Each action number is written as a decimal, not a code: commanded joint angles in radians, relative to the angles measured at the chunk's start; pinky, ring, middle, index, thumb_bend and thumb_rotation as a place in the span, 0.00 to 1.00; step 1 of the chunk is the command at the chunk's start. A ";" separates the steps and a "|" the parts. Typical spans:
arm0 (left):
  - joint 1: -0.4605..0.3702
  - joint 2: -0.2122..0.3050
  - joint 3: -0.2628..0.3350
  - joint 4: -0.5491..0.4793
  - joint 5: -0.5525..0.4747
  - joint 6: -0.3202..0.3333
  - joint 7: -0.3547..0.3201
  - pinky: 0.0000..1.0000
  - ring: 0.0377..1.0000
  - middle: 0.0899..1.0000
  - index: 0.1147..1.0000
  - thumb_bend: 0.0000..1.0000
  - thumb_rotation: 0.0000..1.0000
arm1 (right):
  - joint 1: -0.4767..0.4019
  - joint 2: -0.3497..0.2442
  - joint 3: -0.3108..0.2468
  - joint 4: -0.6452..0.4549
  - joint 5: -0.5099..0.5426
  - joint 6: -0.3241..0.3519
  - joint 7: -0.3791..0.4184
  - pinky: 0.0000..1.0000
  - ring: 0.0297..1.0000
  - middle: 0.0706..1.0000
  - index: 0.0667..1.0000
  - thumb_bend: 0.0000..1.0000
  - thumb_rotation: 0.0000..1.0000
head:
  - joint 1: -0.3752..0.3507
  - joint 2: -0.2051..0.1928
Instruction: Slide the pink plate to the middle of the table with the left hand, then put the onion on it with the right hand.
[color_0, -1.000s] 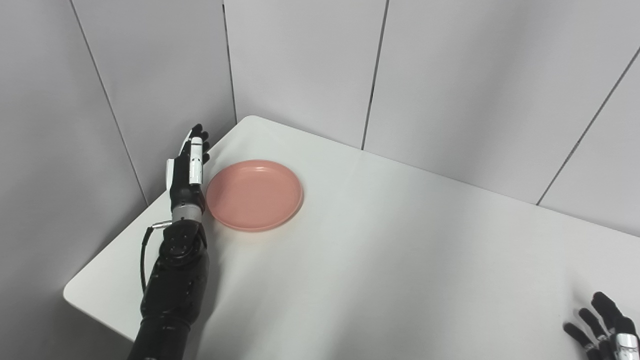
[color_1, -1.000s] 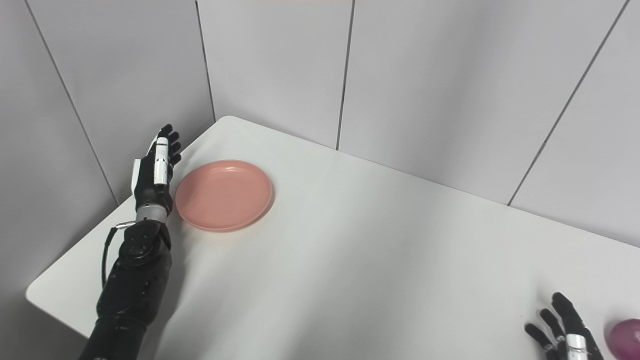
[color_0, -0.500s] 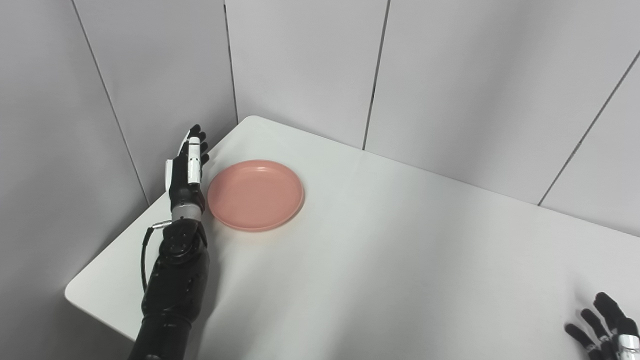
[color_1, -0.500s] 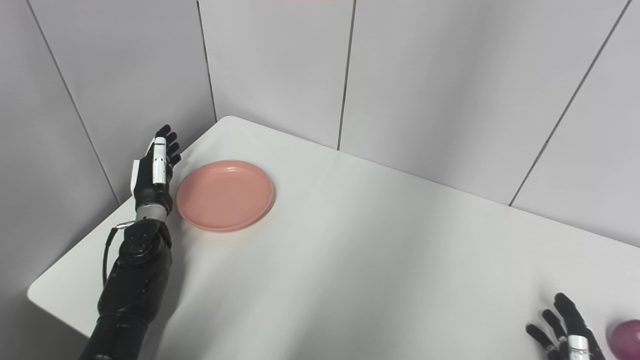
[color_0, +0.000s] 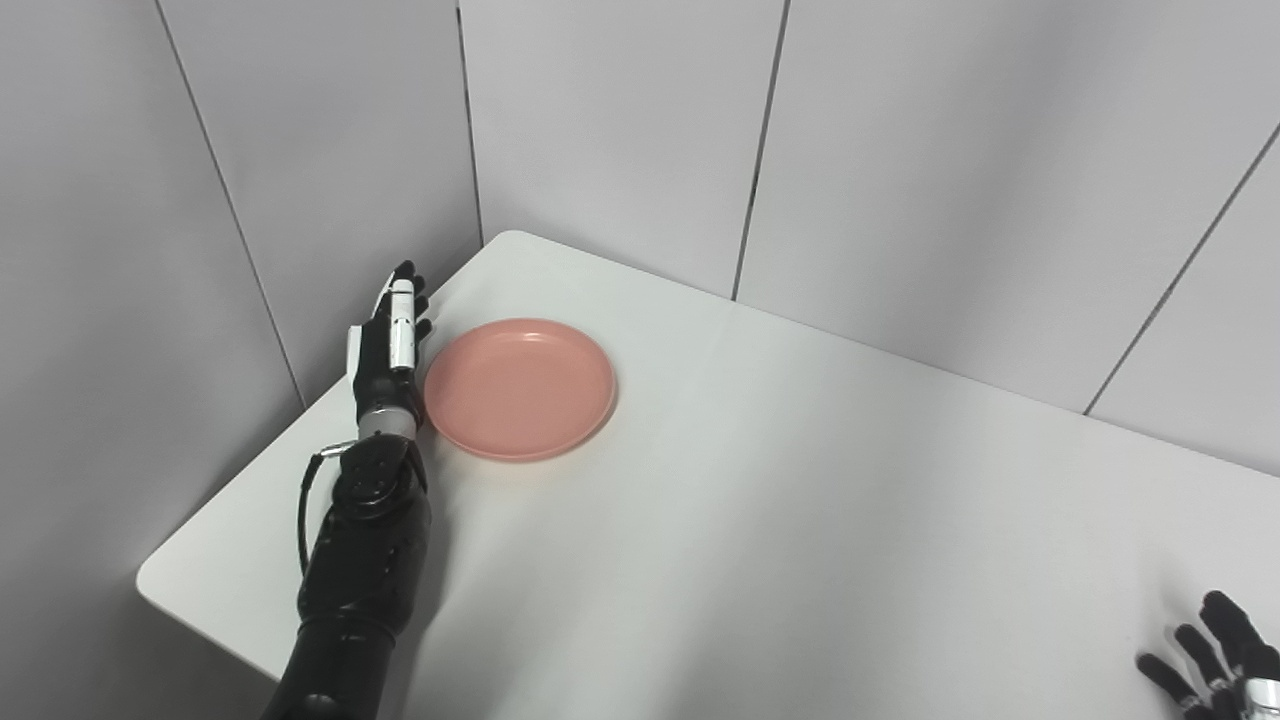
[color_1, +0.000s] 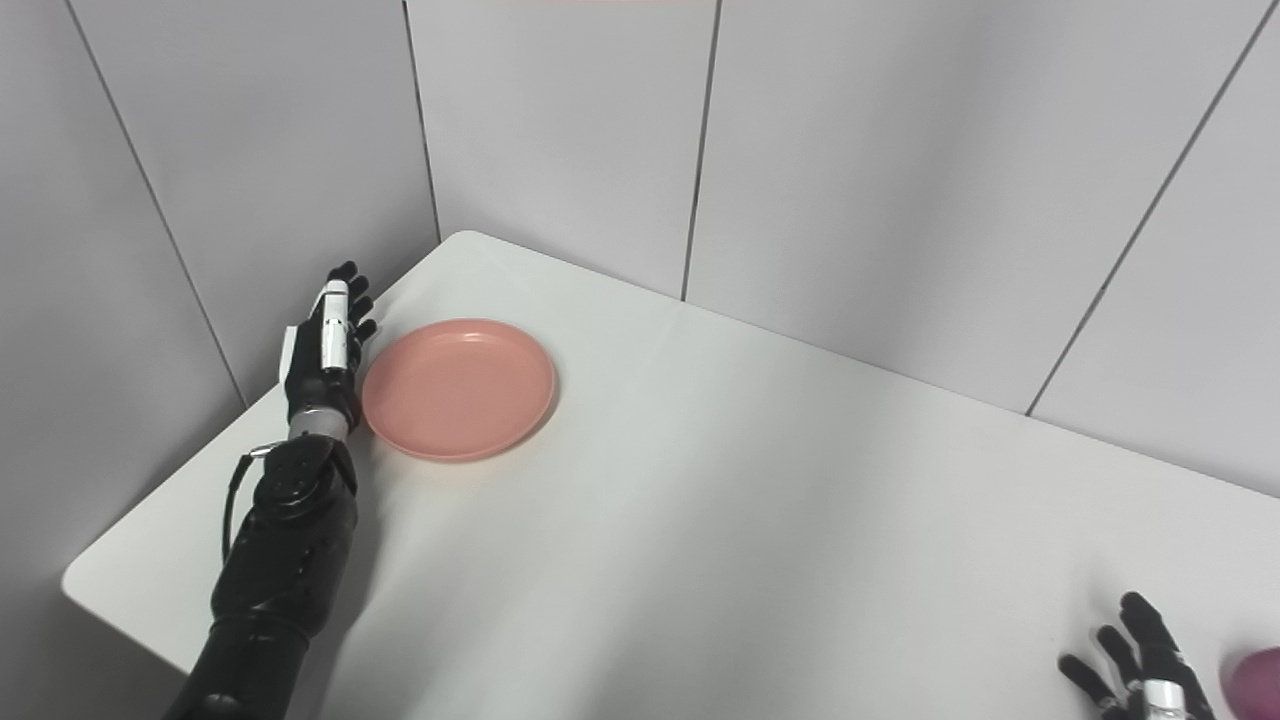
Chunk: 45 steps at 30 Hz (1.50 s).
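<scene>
- the pink plate (color_0: 519, 388) lies flat on the white table (color_0: 760, 520), in the far left part of the tabletop, close to the far left corner and well away from the table's middle.
- the plate is round and shallow with a low raised rim, and nothing lies in it.
- the left hand (color_0: 389, 345) stands on edge just beside the plate's left rim, palm side turned toward the plate, with its fingers (color_0: 402, 305) stretched out straight and pointing toward the far wall.
- the left hand grasps nothing; its fingers lie extended and together, not curled round the rim. it looks to be touching the rim or a hair off it, and i cannot tell which.
- the left forearm (color_0: 362, 560) runs up from the near left edge of the table, and a thin black cable loops beside the wrist.
- the right hand (color_1: 1140, 665) shows only in part at the near right corner of the view, low over the table, its dark fingers spread apart and pointing up and away, released and holding nothing.
- the onion (color_1: 1257, 680), a purple rounded shape cut off by the frame's edge, sits on the table just to the right of the right hand, apart from its fingers; it shows only in the right eye view.
- the onion and the plate are at opposite ends of the table, well apart.
- grey panelled walls (color_0: 620, 130) with thin dark seams stand behind the table on the far and left sides.
</scene>
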 joint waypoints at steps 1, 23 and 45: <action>-0.044 0.035 -0.004 -0.009 -0.007 -0.004 -0.009 0.93 0.93 0.91 0.87 0.36 1.00 | -0.004 -0.009 -0.005 -0.017 -0.002 0.015 0.000 0.88 0.93 0.94 0.87 0.89 0.79 | 0.001 0.001; -0.071 0.043 -0.016 0.053 -0.133 0.027 -0.117 0.87 0.88 0.87 0.84 0.35 1.00 | -0.002 -0.006 -0.007 -0.007 0.001 0.005 0.002 0.88 0.92 0.93 0.87 0.89 0.79 | -0.002 0.004; -0.110 0.026 -0.098 0.141 -0.149 0.020 -0.226 0.87 0.87 0.86 0.82 0.38 1.00 | 0.005 0.001 0.001 -0.023 0.001 0.009 0.004 0.69 0.86 0.88 0.81 0.86 0.78 | -0.043 0.015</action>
